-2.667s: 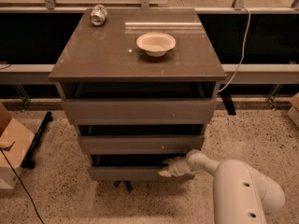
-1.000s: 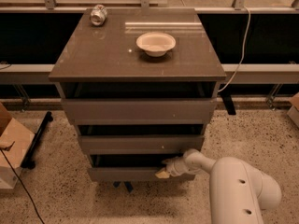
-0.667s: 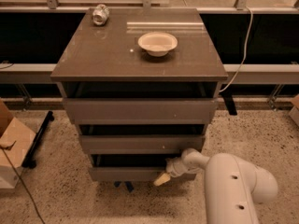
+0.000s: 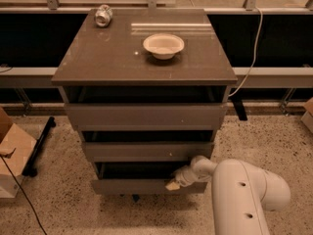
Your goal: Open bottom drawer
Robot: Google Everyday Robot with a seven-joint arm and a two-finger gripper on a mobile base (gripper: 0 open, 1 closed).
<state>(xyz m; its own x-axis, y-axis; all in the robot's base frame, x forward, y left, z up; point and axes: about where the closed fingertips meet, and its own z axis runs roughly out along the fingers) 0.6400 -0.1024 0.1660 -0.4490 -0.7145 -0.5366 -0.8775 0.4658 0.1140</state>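
The bottom drawer (image 4: 132, 185) is the lowest and narrowest grey-brown front of the cabinet, with a dark gap above it. It stands out a little from the cabinet body. My gripper (image 4: 174, 182) is at the drawer's right end, at its top edge, reaching in from the white arm (image 4: 239, 190) at the lower right. The mid-sized front (image 4: 146, 151) and the tall top front (image 4: 144, 115) sit above it.
A white bowl (image 4: 164, 45) and a crushed can (image 4: 103, 15) rest on the cabinet top (image 4: 98, 58). A cardboard box (image 4: 12, 155) and a black stand leg (image 4: 39, 143) are on the speckled floor at the left. A white cable (image 4: 252, 48) hangs at the right.
The view has not shifted, so the cabinet sits in the same place. My gripper has stayed at the right end of the bottom drawer, which seems to stand out slightly more.
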